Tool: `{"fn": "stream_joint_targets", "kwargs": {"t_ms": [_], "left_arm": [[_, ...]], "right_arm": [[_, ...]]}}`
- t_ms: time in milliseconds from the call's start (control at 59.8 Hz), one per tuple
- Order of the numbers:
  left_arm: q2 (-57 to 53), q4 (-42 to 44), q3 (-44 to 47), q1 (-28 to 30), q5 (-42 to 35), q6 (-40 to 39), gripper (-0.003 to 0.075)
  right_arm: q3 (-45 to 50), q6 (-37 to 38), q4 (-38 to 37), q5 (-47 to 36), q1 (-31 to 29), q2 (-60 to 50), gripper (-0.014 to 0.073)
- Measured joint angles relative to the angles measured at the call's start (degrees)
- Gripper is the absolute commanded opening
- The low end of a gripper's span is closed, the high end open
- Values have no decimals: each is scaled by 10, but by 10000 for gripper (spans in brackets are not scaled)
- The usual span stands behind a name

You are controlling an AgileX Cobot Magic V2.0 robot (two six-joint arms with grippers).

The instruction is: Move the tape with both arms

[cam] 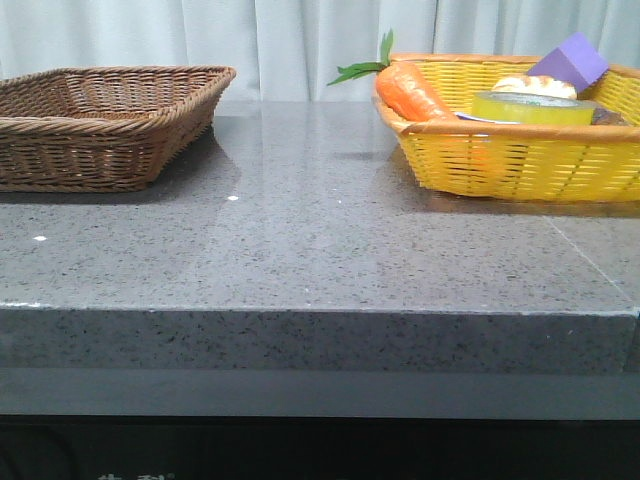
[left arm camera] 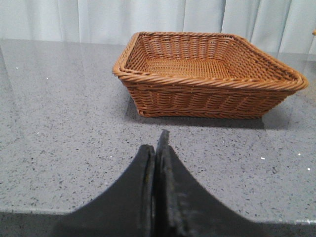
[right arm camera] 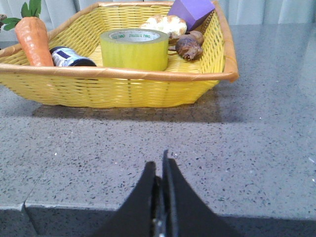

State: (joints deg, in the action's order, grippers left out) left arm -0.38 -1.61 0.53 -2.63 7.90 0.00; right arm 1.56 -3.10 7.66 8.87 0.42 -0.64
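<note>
Desk (cam: 300,250), brown basket (left arm camera: 207,74), yellow basket (right arm camera: 123,89), tape (right arm camera: 134,48) lying inside the latter. Right gripper (right arm camera: 162,170) and left gripper (left arm camera: 157,148): jaws closed, empty. Jaws should be opened before the roll's wall is approached from above.

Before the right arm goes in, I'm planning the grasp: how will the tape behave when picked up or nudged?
The tape lies flat on its side in the yellow basket, so a nudge probably won't roll it. Its thick wound band and white core suggest it is stiff and won't crush between fingers. The glossy yellow wall may be slippery; tipped on edge, it would likely roll.
</note>
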Motion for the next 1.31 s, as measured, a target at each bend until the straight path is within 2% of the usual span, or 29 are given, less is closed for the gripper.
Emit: {"fn": "stream_joint_targets", "kwargs": {"t_ms": [134,234,335,469,686,920,987,1021,1037,1054,1071,1088,1188,1255,1305], "left_arm": [[0,-22,0,0,-40,-3,-20],[0,-37,-2,0,-62,-19,-20],[0,-41,-33,0,-27,-29,-20],[32,-14,-126,0,24,-31,-20],[185,16,-247,0,74,-31,-20],[278,16,-282,0,85,-32,-12],[280,16,-283,0,84,-32,56],[280,16,-283,0,83,-32,134],[280,16,-283,0,82,-32,148],[280,16,-283,0,82,-32,206],[280,16,-283,0,82,-32,221],[280,16,-283,0,81,-32,288],[280,16,-283,0,81,-32,506],[280,16,-283,0,81,-32,582],[280,16,-283,0,81,-32,589]], "right_arm": [[1,0,0,-8,0,0,-90],[0,0,0,-44,0,0,-90],[-22,0,0,-50,0,0,-88],[-97,0,0,-20,0,0,-88],[-235,0,0,38,0,93,-88],[-321,0,42,69,0,183,-74],[-324,1,52,70,0,193,14],[-325,1,53,73,0,195,77],[-325,1,54,75,0,196,105],[-325,1,54,78,0,198,150],[-325,1,54,79,0,198,181],[-325,1,55,81,0,199,229],[-325,1,55,83,0,200,469],[-325,1,55,84,0,200,565],[-325,1,55,84,0,200,592]]}}
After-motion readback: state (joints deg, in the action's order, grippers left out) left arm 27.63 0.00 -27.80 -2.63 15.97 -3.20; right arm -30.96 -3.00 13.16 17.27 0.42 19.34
